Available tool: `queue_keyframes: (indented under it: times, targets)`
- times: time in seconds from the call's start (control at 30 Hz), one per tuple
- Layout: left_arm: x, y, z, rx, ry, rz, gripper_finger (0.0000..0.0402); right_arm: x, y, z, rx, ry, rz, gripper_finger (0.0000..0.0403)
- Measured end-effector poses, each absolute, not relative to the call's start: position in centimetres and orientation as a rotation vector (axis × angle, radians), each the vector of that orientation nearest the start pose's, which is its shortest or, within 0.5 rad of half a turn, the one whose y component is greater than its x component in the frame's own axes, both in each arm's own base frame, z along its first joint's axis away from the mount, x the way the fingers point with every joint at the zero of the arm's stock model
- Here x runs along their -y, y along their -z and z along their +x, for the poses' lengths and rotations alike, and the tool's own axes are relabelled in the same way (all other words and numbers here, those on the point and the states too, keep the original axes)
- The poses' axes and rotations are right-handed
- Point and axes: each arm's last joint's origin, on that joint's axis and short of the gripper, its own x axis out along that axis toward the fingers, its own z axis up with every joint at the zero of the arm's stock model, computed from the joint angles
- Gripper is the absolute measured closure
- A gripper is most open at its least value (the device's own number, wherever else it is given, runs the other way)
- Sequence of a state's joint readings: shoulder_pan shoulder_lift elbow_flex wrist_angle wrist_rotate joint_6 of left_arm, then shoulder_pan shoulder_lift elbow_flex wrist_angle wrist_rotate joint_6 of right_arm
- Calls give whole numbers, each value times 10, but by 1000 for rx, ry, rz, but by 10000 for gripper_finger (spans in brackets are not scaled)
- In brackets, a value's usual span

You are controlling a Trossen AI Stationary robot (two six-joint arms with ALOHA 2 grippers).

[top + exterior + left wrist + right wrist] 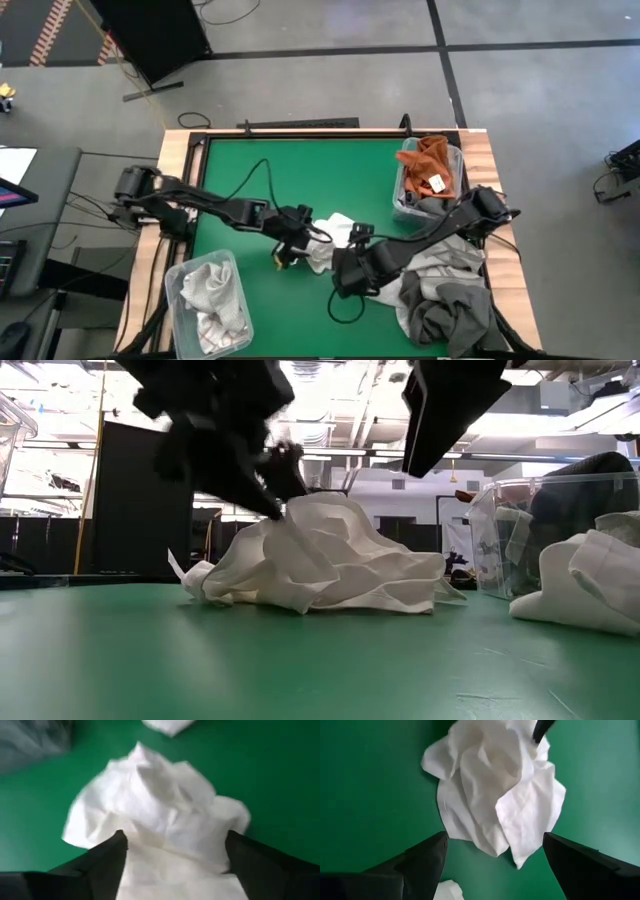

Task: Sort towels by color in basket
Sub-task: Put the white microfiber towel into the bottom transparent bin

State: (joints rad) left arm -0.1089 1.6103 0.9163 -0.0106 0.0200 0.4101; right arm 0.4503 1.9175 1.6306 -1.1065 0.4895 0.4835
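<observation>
A crumpled plain white towel [335, 232] lies in a heap on the green table, seen close in the low view [330, 560]. My left gripper [300, 240] is open at the heap's left end, and white cloth [160, 805] fills the space between its fingers. My right gripper [345, 265] hovers open above the towel's near side and looks down on it [495, 785]. More grey and white towels [445, 295] are piled at the table's right near corner. My left gripper comes down at a slant from the table's left onto the white towel's left end. Its open fingers stand on either side of the cloth there, and one fingertip [285, 500] meets the top of the heap. The towel rests crumpled on the table.
A clear basket [208, 300] at the near left holds white and light checked towels. A second clear basket [428, 185] at the far right holds rust-orange and grey towels, and also shows in the low view [540, 530]. Bare green mat lies to the far left.
</observation>
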Motion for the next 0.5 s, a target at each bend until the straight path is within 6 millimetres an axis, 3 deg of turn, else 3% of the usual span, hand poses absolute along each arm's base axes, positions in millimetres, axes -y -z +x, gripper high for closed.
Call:
queue_keyframes:
  times: [0.27,0.4,0.5]
  targets:
    - [15,-151,366,-698,223,380,22,-159,-256,340,-1119,365,-205,40]
    - [7,-130,382,-744,271,334,35,-160,-256,339,-1118,379,-190,40]
    - [4,-115,392,-786,295,316,74,-162,-255,338,-1116,386,-179,40]
